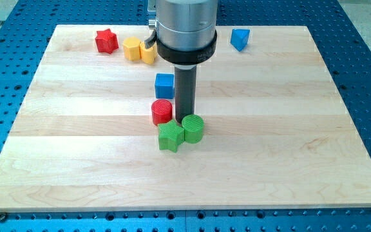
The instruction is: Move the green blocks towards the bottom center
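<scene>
A green star block (170, 136) and a green cylinder (193, 128) lie side by side, touching, near the middle of the wooden board. My tip (185, 118) stands just above them in the view, touching or nearly touching the top edge of the green cylinder. A red cylinder (161, 112) sits just left of the tip, above the green star.
A blue cube (165, 85) lies above the red cylinder. A red star (106, 40), a yellow block (132, 49) and a second yellow block (149, 52) sit at the view's top left. A blue block (239, 38) sits at top right. The board's bottom edge (185, 209) lies below.
</scene>
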Motion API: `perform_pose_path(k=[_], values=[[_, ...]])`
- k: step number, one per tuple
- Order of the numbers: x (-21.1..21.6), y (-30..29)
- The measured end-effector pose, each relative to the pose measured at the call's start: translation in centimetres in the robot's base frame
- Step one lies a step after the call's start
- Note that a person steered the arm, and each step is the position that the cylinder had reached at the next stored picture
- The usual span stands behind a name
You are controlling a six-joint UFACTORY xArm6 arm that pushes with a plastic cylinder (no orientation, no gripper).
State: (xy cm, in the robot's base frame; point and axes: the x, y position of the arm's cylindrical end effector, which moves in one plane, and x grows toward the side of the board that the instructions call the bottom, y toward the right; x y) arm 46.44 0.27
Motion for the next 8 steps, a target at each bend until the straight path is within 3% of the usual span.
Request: perform_pose_path(k=[1,3,4,5,6,7,8], values=[[-1.3,0.6],[2.1,0.4],[3.8,-1.8],[1.8,-2.8],[3.0,-7.4],[5.6,-6.6],[5.7,-3.8]])
